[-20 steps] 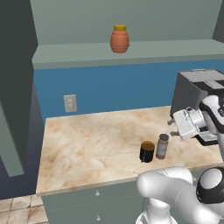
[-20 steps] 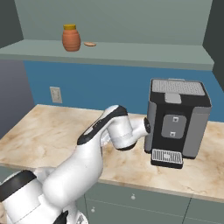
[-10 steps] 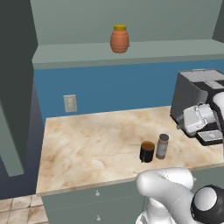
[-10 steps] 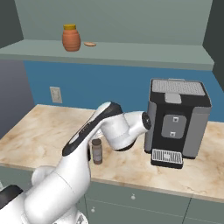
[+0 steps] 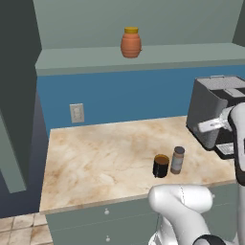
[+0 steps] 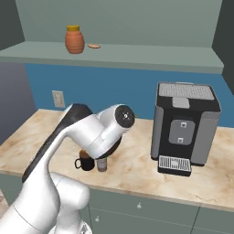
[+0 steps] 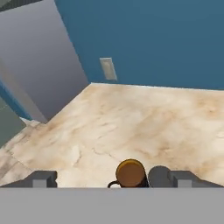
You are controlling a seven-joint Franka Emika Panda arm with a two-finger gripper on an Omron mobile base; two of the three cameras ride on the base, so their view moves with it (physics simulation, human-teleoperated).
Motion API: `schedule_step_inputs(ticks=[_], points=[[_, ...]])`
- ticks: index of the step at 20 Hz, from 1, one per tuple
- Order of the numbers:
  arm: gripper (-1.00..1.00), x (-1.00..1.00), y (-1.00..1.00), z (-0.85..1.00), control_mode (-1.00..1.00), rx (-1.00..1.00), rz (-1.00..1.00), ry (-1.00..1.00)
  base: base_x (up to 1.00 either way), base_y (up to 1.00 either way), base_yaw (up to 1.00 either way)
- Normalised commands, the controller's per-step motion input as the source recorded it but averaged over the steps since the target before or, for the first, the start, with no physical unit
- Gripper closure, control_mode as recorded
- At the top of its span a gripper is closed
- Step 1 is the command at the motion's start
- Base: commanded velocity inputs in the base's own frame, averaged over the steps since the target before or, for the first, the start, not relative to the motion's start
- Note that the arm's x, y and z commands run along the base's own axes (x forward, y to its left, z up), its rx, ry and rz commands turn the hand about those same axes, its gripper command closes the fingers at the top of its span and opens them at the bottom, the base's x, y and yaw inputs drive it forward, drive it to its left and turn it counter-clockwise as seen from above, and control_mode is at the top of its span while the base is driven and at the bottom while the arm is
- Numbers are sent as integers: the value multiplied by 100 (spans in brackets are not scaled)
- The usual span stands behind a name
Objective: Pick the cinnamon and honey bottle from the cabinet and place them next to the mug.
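Note:
The orange honey bottle (image 5: pixel 130 42) (image 6: pixel 74 39) stands upright on the shelf of the grey-green cabinet (image 5: pixel 191 55) (image 6: pixel 151 52). On the marble counter below, the black mug (image 5: pixel 161 165) (image 6: pixel 85 162) (image 7: pixel 130 173) stands with the grey-capped cinnamon (image 5: pixel 177 160) (image 6: pixel 102 164) (image 7: pixel 159 176) right beside it. My gripper (image 7: pixel 112 179) is open and empty, above the pair, looking down over them at the counter. The arm's bulk covers part of the mug and cinnamon in the right base view.
A black and grey coffee machine (image 5: pixel 213 110) (image 6: pixel 185 128) stands at the counter's right end. A wall outlet (image 5: pixel 76 113) (image 7: pixel 107 68) sits on the blue backsplash. A small flat brown thing (image 6: pixel 94 46) lies on the shelf near the honey bottle. Drawers (image 5: pixel 105 225) run under the counter.
The arm has swung from the coffee machine toward the mug and cinnamon. Its jaws have stayed open. Mug, cinnamon and honey bottle have not moved.

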Motion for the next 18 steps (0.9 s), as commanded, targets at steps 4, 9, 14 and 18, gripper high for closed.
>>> schedule_step_inputs(ticks=[4,9,14,18], points=[[-100,-14,37,74,-100,-5,-50,28,0,0,0],[-100,-5,55,95,-100,-10,-44,15,0,0,0],[-100,-1,68,96,-100,-16,-18,-1,0,0,0],[-100,2,51,72,-100,-12,-3,-9,0,0,0]])
